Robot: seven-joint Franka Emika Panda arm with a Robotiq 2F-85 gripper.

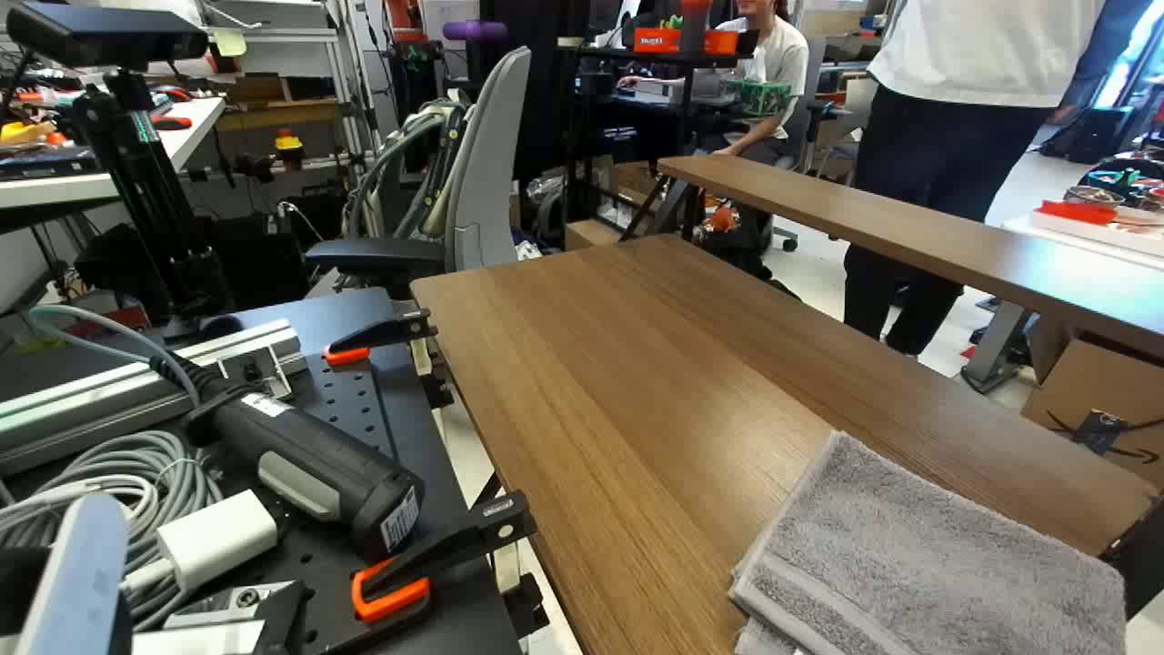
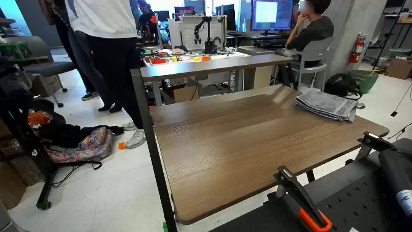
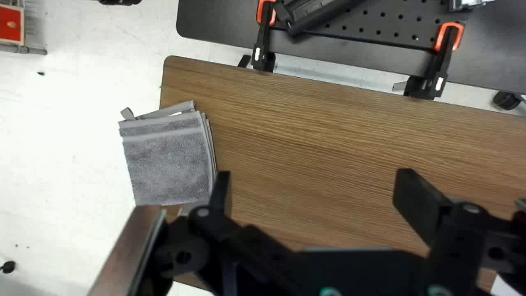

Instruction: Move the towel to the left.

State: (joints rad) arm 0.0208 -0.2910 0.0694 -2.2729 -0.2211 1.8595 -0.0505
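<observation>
A folded grey towel lies on the brown wooden table, in both exterior views (image 1: 937, 555) (image 2: 325, 104) and in the wrist view (image 3: 168, 160). It is near one end of the table, and part of it reaches past the table's edge. A small loop sticks out at one corner. My gripper (image 3: 314, 174) shows only in the wrist view. Its black fingers are wide apart with nothing between them, above the table. The towel is to the left of the left finger in that view, and the finger and gripper body cover its lower corner.
The wooden table (image 2: 251, 135) has a raised wooden shelf (image 2: 219, 66) along one long side. A black perforated board (image 3: 382, 24) with orange-handled clamps (image 3: 446, 53) runs along the opposite side. A black handheld device (image 1: 309, 455) and cables lie on it. A person (image 1: 946, 164) stands beyond the shelf.
</observation>
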